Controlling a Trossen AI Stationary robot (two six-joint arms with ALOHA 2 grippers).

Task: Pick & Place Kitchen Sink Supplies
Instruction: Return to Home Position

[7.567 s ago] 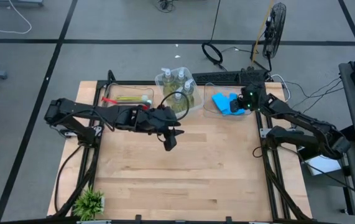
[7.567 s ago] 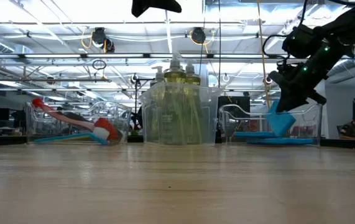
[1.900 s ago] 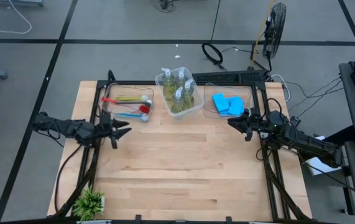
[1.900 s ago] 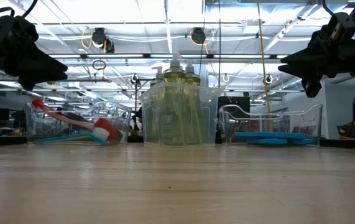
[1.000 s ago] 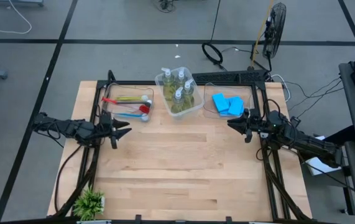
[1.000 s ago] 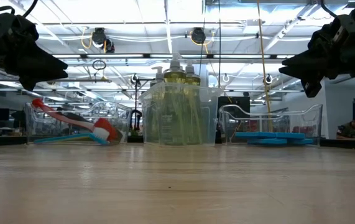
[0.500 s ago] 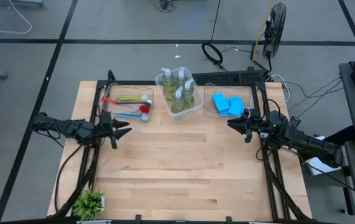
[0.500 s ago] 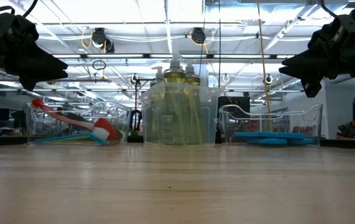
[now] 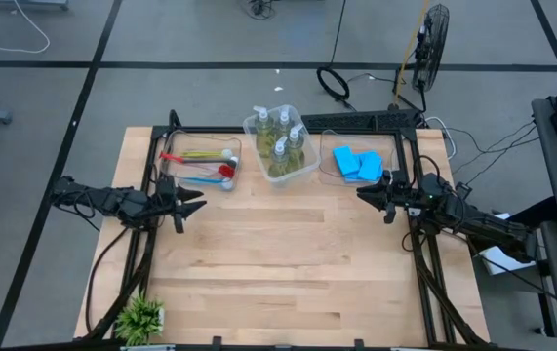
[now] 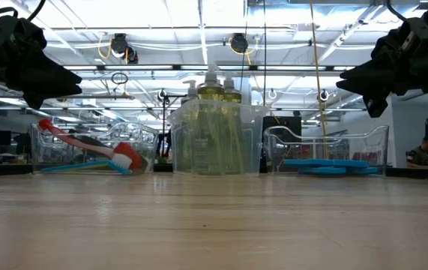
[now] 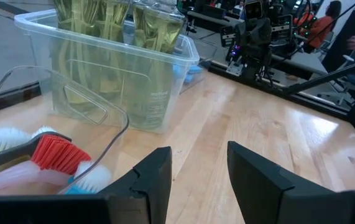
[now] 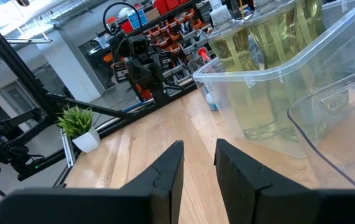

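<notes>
1. The table is pale butcher-block wood with long plank seams, inside a black metal frame.
2. The left gripper hangs over the 9 o'clock edge. Its blocky, matte dark fingers are apart with a wide gap and grip nothing.
3. The right gripper hangs over the 3 o'clock edge. Its angular dark fingers stand apart with a narrower gap and are also empty.
4. The dish brushes lie in a shallow clear plastic left bin at 11 o'clock. They show slim red, yellow-green and blue handles lying lengthwise. In the left wrist view a dark handle shows too, with a head of stiff red bristles beside white tufts.
5. The pump bottles stand upright and crowded together in the middle bin at 12 o'clock. They are clear, with yellowish liquid inside. The bin is a taller tub of glossy see-through plastic with a rolled rim and rounded corners.
6. The blue sponges lie in the right bin at 1 o'clock. They are flat, bright rectangles, overlapping and low on the floor of the bin. The bin is thin-walled, clear and curved at its corners.
7. A spiky green potted plant sits at the 7 o'clock corner, well apart from the bins. The right wrist view shows its pot is white.
</notes>
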